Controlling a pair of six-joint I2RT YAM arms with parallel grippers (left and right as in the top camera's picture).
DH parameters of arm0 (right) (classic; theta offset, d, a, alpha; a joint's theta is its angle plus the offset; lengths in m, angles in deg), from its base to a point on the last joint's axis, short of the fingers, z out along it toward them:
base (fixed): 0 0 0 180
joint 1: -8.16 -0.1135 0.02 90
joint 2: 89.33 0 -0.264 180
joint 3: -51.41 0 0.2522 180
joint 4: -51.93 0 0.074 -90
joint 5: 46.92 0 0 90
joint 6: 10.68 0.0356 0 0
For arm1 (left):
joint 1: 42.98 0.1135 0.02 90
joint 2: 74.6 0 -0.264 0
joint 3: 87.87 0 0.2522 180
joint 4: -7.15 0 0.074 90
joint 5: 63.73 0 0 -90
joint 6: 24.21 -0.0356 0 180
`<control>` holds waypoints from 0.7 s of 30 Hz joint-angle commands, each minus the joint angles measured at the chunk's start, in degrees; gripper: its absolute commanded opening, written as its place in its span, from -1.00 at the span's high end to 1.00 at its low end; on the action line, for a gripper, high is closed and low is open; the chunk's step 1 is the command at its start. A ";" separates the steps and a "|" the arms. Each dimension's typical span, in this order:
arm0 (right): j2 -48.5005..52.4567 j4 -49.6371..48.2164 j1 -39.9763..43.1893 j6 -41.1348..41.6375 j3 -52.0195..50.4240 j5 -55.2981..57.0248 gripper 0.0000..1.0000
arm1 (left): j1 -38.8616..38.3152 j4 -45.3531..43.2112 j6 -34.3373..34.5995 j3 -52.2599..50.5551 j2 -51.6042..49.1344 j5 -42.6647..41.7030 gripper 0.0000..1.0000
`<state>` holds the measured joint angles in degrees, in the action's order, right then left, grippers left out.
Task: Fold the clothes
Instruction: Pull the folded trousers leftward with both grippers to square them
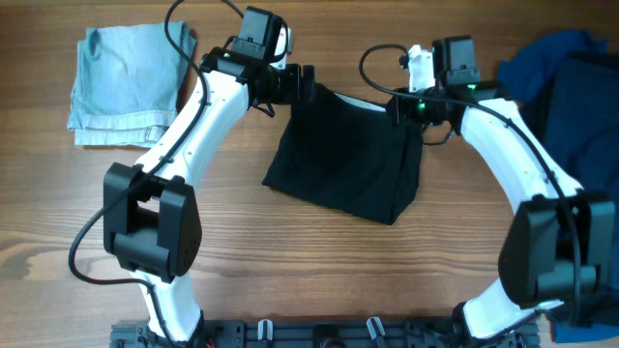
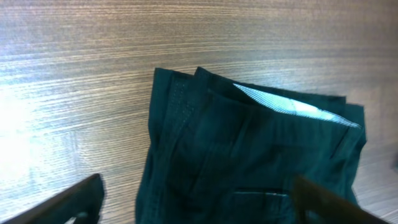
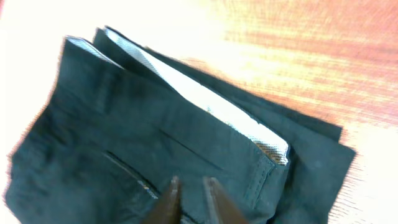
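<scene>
Overhead, the wooden table [image 1: 319,271] holds black shorts [image 1: 348,159] lying folded in the middle, toward the far side, between the two arms. A pile of dark blue clothes [image 1: 571,87] sits at the far right edge, and a folded pale blue garment [image 1: 121,82] lies flat at the far left. The whitish waistband [image 3: 211,106] shows along the shorts' far edge. The left gripper [image 2: 202,205] hangs spread wide over the shorts' far left corner. The right gripper [image 3: 191,200] is closed narrow above the fabric; whether it pinches cloth, I cannot tell.
</scene>
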<state>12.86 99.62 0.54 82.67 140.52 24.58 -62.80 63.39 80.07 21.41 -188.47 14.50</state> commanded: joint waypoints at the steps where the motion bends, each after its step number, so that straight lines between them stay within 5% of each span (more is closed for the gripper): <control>1: 0.96 1.05 0.17 3.17 0.66 3.39 0.92 | -0.15 0.07 -2.32 0.04 -0.92 1.57 -0.31; 5: 4.44 2.51 0.20 7.19 0.66 14.58 0.91 | -0.15 -0.72 -2.32 0.04 -3.21 1.55 0.16; 21: 20.35 0.98 0.61 7.30 0.66 17.66 0.91 | -0.15 -7.82 -2.29 0.04 -11.78 3.52 -0.14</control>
<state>27.18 101.35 0.83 89.16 141.81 39.81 -62.80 56.02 78.48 21.41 -198.39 15.86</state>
